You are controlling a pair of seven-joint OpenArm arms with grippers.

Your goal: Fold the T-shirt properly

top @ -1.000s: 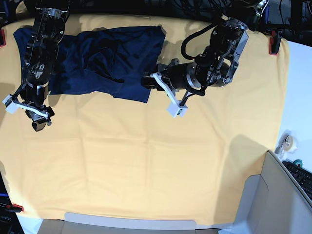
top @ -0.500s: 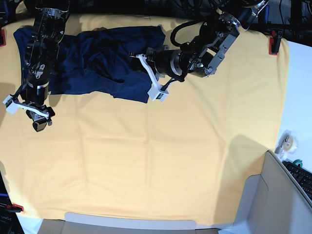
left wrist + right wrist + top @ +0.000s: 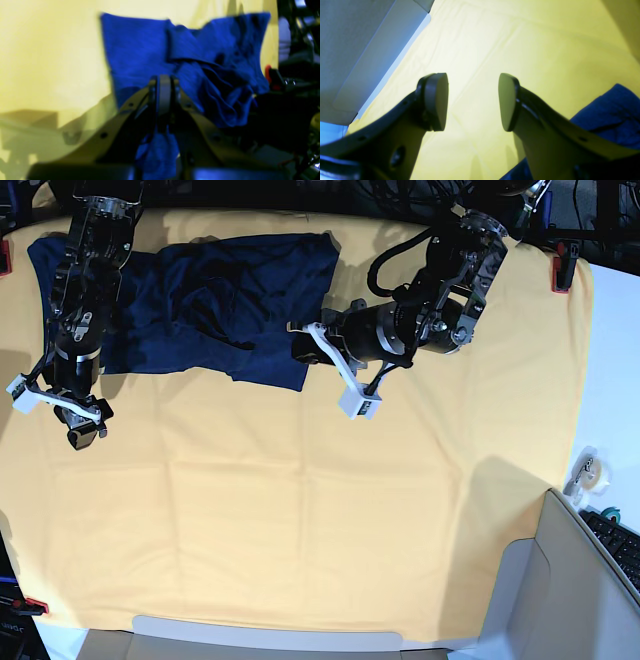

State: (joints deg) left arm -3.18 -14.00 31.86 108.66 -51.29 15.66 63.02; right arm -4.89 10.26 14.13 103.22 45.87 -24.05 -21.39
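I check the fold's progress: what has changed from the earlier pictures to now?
The left gripper, jaws shut on nothing, swung in over the shirt, then back out toward the bare cloth. The right gripper, jaws open and empty, stayed put. The shirt's heap looks unchanged.

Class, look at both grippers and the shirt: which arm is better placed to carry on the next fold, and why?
Probably the left. The left gripper is shut but empty above the T-shirt, while the right gripper hangs open over bare table cloth, holding nothing.
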